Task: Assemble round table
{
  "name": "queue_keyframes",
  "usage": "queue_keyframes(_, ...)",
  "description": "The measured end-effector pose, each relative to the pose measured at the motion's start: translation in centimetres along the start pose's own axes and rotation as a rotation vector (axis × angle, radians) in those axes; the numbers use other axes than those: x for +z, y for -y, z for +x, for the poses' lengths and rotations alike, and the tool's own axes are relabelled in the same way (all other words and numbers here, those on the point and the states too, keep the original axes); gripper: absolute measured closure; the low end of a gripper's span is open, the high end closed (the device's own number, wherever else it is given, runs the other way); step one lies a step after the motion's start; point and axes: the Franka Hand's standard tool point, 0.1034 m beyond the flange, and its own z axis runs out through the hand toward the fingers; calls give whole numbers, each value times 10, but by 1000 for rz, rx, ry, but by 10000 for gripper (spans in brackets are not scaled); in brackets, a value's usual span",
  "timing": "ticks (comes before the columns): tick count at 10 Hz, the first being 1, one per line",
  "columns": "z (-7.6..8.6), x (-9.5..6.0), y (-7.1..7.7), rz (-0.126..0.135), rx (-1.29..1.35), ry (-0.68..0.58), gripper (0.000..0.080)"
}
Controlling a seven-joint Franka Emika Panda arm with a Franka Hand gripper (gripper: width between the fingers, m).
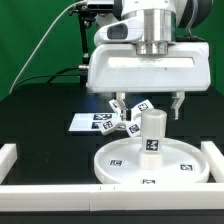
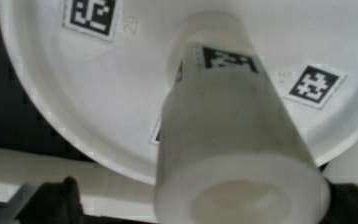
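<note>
The round tabletop disc (image 1: 120,162) lies flat near the front rail, tags on its face. The short cylindrical leg (image 1: 152,134) stands upright in the disc's central hub. My gripper (image 1: 150,103) hangs right above the leg's top, open, one finger on each side and apart from it. In the wrist view the leg (image 2: 229,120) rises from the disc (image 2: 69,90) toward the camera, and my gripper (image 2: 202,205) straddles its round top, one dark finger (image 2: 51,202) off to the side. The tagged cross-shaped base (image 1: 132,118) lies behind the disc, partly hidden by the leg.
The marker board (image 1: 84,123) lies flat on the black table behind the disc, on the exterior view's left. White border rails run along the left (image 1: 10,156), the front (image 1: 90,196) and the right (image 1: 214,152). A green curtain hangs behind.
</note>
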Motion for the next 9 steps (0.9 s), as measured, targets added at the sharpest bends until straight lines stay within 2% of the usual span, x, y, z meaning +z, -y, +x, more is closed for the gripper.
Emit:
queue_keyframes(2, 3, 2, 9, 29, 22, 124, 151)
queue_keyframes(4, 4, 7, 15, 36, 26, 184, 151)
queue_keyframes(6, 3, 9, 13, 29, 24, 163, 151)
queue_keyframes(7, 3, 9, 13, 30, 25, 163, 275)
queue_keyframes(8, 3, 9, 12, 29, 26, 162, 275)
queue_keyframes(9, 3, 9, 9, 26, 31, 162, 404)
